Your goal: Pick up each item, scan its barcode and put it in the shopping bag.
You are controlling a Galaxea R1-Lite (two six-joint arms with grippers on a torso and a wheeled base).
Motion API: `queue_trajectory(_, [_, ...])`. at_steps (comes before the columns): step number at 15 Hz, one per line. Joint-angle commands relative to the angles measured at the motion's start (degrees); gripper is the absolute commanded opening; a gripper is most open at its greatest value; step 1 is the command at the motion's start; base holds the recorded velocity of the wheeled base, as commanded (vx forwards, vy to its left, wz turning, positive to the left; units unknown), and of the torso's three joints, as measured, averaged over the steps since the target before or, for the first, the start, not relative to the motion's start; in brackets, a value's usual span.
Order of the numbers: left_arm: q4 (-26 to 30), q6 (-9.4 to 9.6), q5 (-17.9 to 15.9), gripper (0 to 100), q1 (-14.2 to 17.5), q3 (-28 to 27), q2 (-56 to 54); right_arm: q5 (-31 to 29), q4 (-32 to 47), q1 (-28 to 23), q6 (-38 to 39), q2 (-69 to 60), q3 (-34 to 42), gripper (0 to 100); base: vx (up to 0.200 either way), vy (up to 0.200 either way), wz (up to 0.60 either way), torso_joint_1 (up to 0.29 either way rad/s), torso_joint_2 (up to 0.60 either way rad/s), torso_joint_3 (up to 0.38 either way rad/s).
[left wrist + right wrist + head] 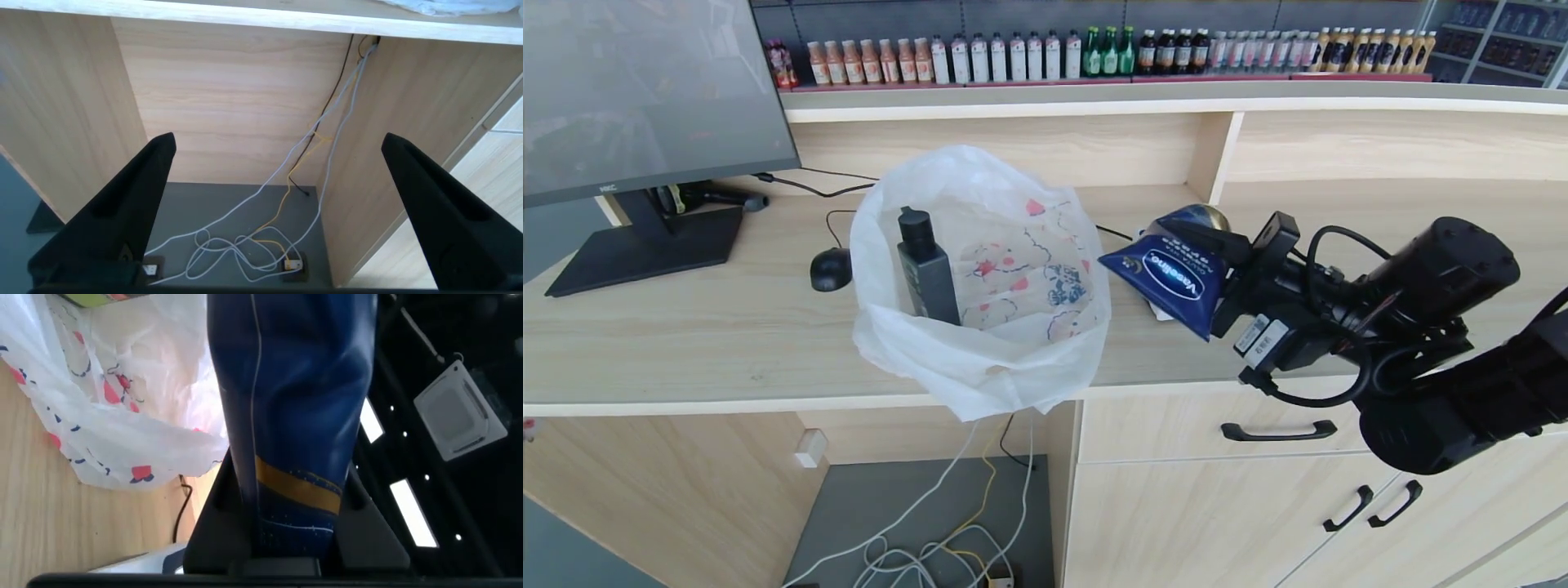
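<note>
My right gripper (pixel 1205 265) is shut on a dark blue pouch (pixel 1172 278) and holds it above the counter, just right of the shopping bag. In the right wrist view the pouch (pixel 298 416) fills the space between the two fingers, with the bag (pixel 122 416) beyond it. The white plastic shopping bag (pixel 980 269) with a red and blue print stands open on the counter and holds a dark grey bottle (pixel 927 269) upright inside. My left gripper (pixel 274 220) is open in front of the counter, pointing toward the space under it.
A black mouse (pixel 831 269) lies left of the bag and a monitor (pixel 645 90) stands at the far left. A wooden divider (pixel 1217 155) rises behind the pouch. Bottles (pixel 1094 53) line the back shelf. Drawers with black handles (pixel 1278 430) sit below the counter edge.
</note>
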Motion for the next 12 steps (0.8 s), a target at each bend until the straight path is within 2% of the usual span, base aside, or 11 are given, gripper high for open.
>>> queue_trajectory(1, [0.0, -0.03, 0.0, 100, -0.04, 0.0, -0.02, 0.18, -0.06, -0.81, -0.04, 2.17, -1.4, 0, 0.0, 0.0, 0.0, 0.0, 0.0, 0.0])
queue_trajectory(6, [0.0, -0.03, 0.0, 100, 0.05, 0.0, -0.02, 0.53, -0.06, -2.3, 0.23, 6.48, -5.44, 0, 0.0, 0.0, 0.0, 0.0, 0.0, 0.0])
queue_trajectory(12, [0.0, -0.03, 0.0, 100, 0.05, 0.0, -0.02, 0.45, -0.06, -3.53, 0.31, 7.62, -6.14, 0, 0.0, 0.0, 0.0, 0.0, 0.0, 0.0])
